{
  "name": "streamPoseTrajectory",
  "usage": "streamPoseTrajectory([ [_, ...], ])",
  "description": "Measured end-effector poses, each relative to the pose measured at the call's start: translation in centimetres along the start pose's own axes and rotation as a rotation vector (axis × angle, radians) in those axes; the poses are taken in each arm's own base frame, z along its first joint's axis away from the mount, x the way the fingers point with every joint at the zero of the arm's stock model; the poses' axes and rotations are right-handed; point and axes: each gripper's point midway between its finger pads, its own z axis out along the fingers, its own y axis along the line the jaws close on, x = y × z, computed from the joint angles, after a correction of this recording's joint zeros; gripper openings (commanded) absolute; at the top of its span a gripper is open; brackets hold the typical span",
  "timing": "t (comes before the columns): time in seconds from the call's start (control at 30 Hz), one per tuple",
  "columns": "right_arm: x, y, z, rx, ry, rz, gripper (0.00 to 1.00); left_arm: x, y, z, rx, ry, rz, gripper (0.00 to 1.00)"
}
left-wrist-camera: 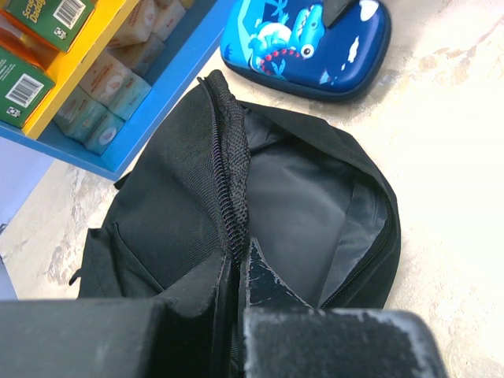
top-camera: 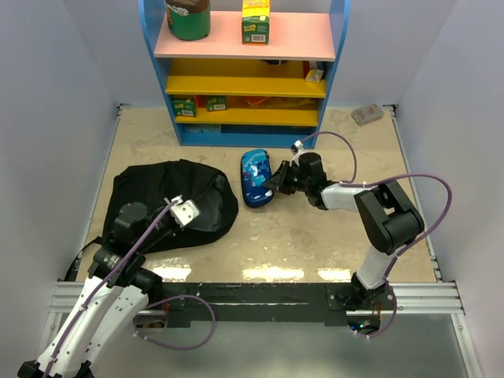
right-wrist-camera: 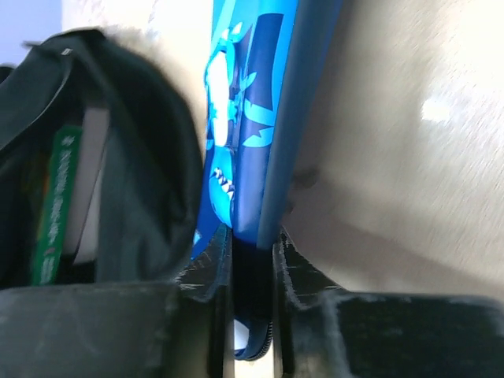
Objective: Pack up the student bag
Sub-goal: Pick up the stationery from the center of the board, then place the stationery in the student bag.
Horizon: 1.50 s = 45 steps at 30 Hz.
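The black student bag (top-camera: 157,197) lies on the table at the left with its mouth open. My left gripper (top-camera: 185,211) is shut on the bag's zipper rim (left-wrist-camera: 228,197) and holds it up; the grey lining (left-wrist-camera: 303,213) shows inside. A blue pencil case (top-camera: 256,178) with a dinosaur print lies just right of the bag. In the right wrist view my right gripper (right-wrist-camera: 252,236) is shut on the pencil case's (right-wrist-camera: 248,118) near edge, which stands between both fingers. A green-spined book (right-wrist-camera: 53,213) sits inside the bag (right-wrist-camera: 146,157).
A blue shelf unit (top-camera: 179,118) with pink and yellow boards stands at the back and holds a jar, green boxes (left-wrist-camera: 24,79) and packets. A small grey object (top-camera: 367,114) lies at the back right. White walls close in both sides.
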Motion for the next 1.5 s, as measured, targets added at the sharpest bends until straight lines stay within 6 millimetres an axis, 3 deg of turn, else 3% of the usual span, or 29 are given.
streamPoseTrajectory([
  [0.13,0.2,2.3,-2.2,-0.037,0.004,-0.006,0.07,0.0,0.0,0.0,0.000,0.000,0.000,0.00],
  [0.23,0.6,6.1,-4.3,-0.102,-0.003,-0.044,0.09,0.0,0.0,0.0,0.000,-0.001,0.000,0.00],
  [0.37,2.8,11.8,-7.1,-0.231,0.012,-0.091,0.11,-0.1,0.0,0.0,-0.002,-0.004,-0.004,0.00],
  [0.47,5.4,13.5,-7.8,-0.266,0.068,-0.082,0.11,-0.1,0.1,0.0,-0.004,-0.005,-0.008,0.00],
  [0.6,9.0,12.4,-6.8,-0.208,0.181,-0.019,0.10,-0.2,0.1,0.1,-0.005,-0.008,-0.011,0.00],
  [0.8,12.0,10.4,-5.4,-0.124,0.276,0.055,0.10,-0.2,0.1,0.1,-0.005,-0.010,-0.013,0.00],
  [1.07,11.9,11.5,-4.8,-0.105,0.295,0.096,0.12,-0.3,0.0,0.1,0.001,-0.014,-0.013,0.00],
  [1.27,9.9,15.9,0.4,-0.037,0.285,0.069,0.13,-0.3,-0.1,0.1,0.007,-0.017,-0.013,0.00],
  [1.37,9.3,17.0,2.8,0.052,0.238,0.040,0.23,-0.4,-0.2,0.1,0.010,-0.018,-0.013,0.00],
  [1.5,10.4,18.0,3.9,0.142,0.203,-0.014,0.46,-0.3,-0.2,0.1,0.012,-0.018,-0.013,0.00],
])
